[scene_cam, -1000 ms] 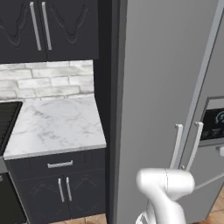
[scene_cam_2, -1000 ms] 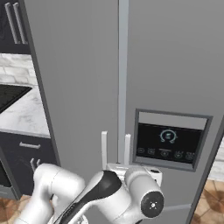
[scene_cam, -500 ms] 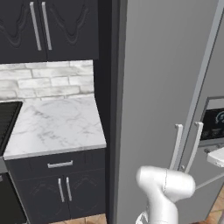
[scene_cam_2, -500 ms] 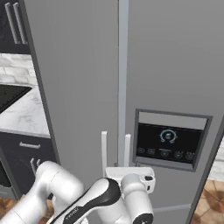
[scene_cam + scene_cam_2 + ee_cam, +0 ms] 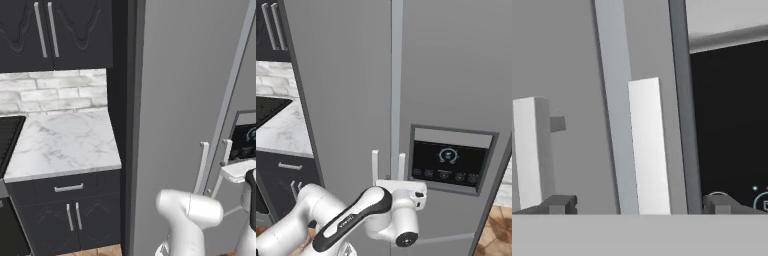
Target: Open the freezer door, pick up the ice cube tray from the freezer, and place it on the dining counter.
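Note:
The freezer (image 5: 351,100) is a tall grey appliance, and both of its doors are shut. Two pale bar handles flank the centre seam. I cannot tell which panel is the freezer door. My gripper (image 5: 639,205) is open, low in front of the seam. In the hand view the right-hand handle (image 5: 647,145) stands between my fingertips (image 5: 559,204), and the left-hand handle (image 5: 529,150) lies outside them. That right-hand handle belongs to the door with the dark display panel (image 5: 448,162). The hand (image 5: 401,187) also shows at the right edge (image 5: 239,170). The ice cube tray is hidden and the dining counter is out of view.
To the left of the appliance is a narrow marble worktop (image 5: 60,142) with dark base cabinets (image 5: 70,215), black upper cabinets (image 5: 55,30) and a brick backsplash. A black cooktop (image 5: 7,140) sits at its far left. The arm's white links (image 5: 341,220) fill the foreground.
The hand has swung in from the right and settled squarely in front of the two handles. The base, doors and cabinets have not moved.

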